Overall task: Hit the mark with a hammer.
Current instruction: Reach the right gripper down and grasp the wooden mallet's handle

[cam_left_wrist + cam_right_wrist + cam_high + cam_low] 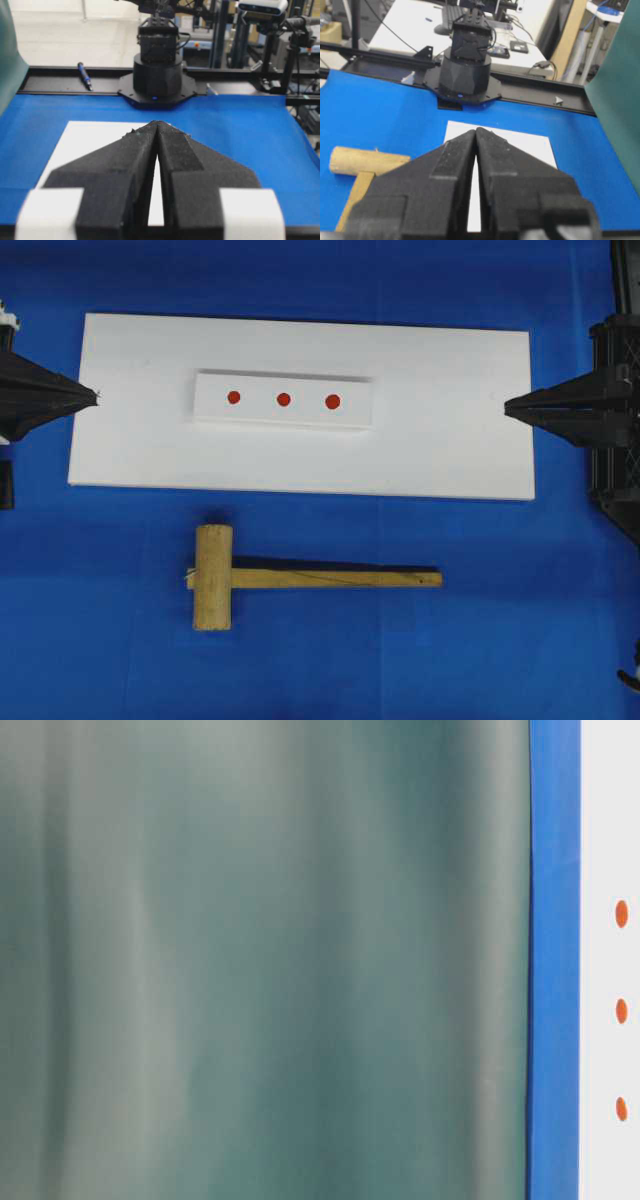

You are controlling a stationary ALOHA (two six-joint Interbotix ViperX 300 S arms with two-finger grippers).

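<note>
Light-brown wooden mallet (213,577) lies untouched on blue cloth; left gripper (96,396), right gripper (507,408) both closed, empty. Grasp slim handle mid-length.

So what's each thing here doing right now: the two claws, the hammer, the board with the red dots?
left gripper: shut, empty, tip at the board's left edge.
right gripper: shut, empty, tip at the board's right edge.
hammer: lying flat on the blue cloth, untouched, head to the left.
white board: flat on the cloth.
raised white strip: on the board, three red dots in a row.
</note>
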